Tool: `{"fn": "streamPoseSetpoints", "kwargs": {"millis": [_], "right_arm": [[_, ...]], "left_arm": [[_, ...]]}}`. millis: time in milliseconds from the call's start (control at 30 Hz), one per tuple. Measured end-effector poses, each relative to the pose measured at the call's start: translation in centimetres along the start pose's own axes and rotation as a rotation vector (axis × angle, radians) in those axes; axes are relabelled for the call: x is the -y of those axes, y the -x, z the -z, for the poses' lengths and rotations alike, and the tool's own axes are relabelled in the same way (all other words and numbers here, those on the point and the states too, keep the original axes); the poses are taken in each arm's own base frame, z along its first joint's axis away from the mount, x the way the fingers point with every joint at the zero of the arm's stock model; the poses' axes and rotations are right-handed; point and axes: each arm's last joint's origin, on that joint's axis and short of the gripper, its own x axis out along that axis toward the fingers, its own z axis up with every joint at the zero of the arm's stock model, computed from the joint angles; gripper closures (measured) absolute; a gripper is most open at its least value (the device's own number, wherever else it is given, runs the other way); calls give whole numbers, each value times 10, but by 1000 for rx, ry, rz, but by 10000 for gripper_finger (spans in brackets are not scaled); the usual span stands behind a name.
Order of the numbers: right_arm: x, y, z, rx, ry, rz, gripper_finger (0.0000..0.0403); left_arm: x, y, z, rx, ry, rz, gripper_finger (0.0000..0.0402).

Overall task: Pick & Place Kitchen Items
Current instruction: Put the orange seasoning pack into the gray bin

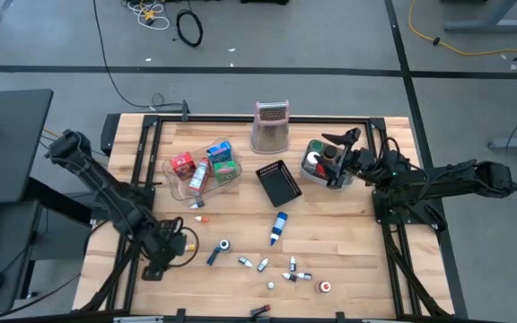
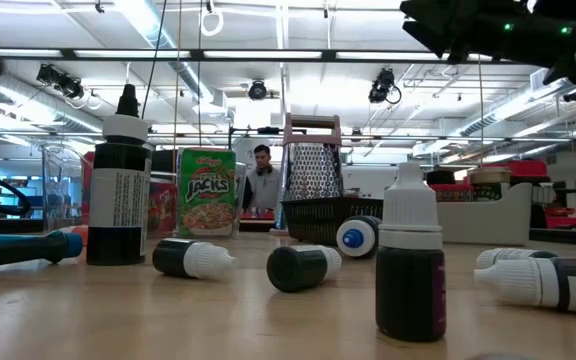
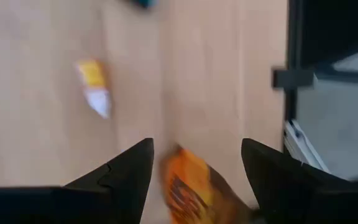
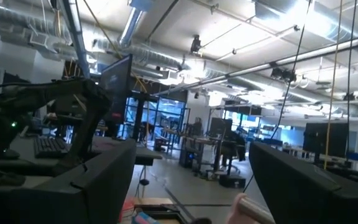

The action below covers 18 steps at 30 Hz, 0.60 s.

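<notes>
Left gripper (image 1: 170, 244) sits low over the near-left part of the table (image 1: 348, 238), fingers spread, nothing clamped. An orange packet (image 3: 188, 186) lies on the wood between its two fingers (image 3: 126, 171), in the gap; contact cannot be told. A small orange-and-white vial (image 3: 94, 87) lies beyond it, apart.

Right gripper (image 1: 339, 144) hangs over the grey bin (image 1: 317, 170) at the far right, jaws wide, holding nothing visible; its wrist view looks level into the room. Small cans sit inside the bin.

Clear tray (image 1: 179, 187) left of centre holds a red packet (image 1: 182, 163), a blue packet (image 1: 218, 149) and a green packet (image 1: 225, 168). Black mesh basket (image 1: 277, 182) stands between tray and bin, with the metal grater (image 1: 271, 126) behind it.

Blue-white bottle (image 1: 279, 227) lies near the middle. Several tiny vials (image 1: 293, 269) are scattered along the near edge, some upright, some on their sides; a red can (image 1: 325, 287) lies at their right end.

A person (image 2: 261, 180) shows in the room behind.
</notes>
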Motion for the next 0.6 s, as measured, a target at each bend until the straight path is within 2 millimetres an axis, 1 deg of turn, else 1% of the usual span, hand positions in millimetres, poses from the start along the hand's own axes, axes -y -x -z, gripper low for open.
{"fn": "streamPoseSetpoints", "kwargs": {"millis": [233,333,433,500,600], "right_arm": [[-1,0,3,-29,-38,-7,78],[-1,0,3,-30,-50,-9,78],[-1,0,3,-28,-50,-9,78],[-1,0,3,-26,-50,-9,78],[-1,0,2,-26,-50,-8,78]], "left_arm": [[14,-5,22,-136,11,74,150],[17,-6,26,-136,-2,62,150],[15,-6,30,-123,-30,2,152],[12,-6,32,-118,-47,-41,161],[9,-5,33,-120,-54,-84,192]]}}
